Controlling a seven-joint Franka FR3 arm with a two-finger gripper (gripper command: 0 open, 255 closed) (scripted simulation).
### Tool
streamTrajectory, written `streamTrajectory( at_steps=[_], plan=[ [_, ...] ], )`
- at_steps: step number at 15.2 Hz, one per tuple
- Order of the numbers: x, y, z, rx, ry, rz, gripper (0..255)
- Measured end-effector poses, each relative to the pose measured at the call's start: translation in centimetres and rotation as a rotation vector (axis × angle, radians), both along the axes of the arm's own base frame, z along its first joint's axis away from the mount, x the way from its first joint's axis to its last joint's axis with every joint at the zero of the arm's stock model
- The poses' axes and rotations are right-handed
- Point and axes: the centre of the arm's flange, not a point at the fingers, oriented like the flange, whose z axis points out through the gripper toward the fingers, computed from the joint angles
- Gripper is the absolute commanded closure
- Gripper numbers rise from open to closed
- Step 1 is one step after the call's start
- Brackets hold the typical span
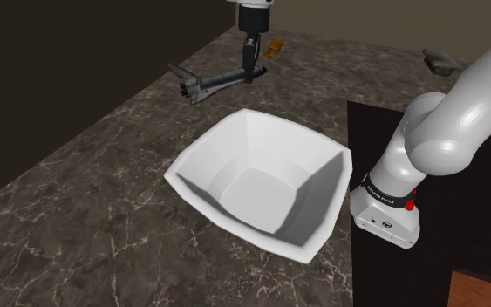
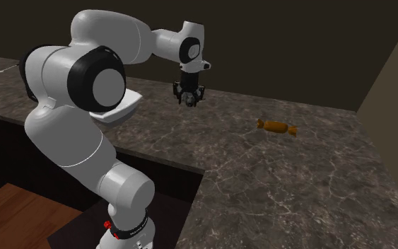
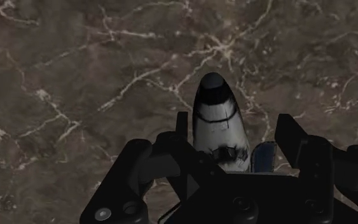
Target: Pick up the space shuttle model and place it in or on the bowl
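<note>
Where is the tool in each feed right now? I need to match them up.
Shoulder view: tool top centre, down at the shuttle model.
Second exterior view: tool upper centre, left of the orange wrapped piece.
Wrist view: tool astride the shuttle model's nose.
Shared landmark: the dark marbled counter.

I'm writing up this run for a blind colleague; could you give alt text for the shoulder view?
The black gripper is down at one end of a grey space shuttle model lying on a dark marbled counter, at the far side. A white bowl sits nearer, empty, with the white arm at the picture's right.
</note>
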Motion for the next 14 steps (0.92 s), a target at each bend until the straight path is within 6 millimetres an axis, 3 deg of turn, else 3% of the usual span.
streamTrajectory(
  at_steps=[14],
  plan=[
    [0.0,0.1,7.5,0.0,0.001,0.0,255]
  ],
)
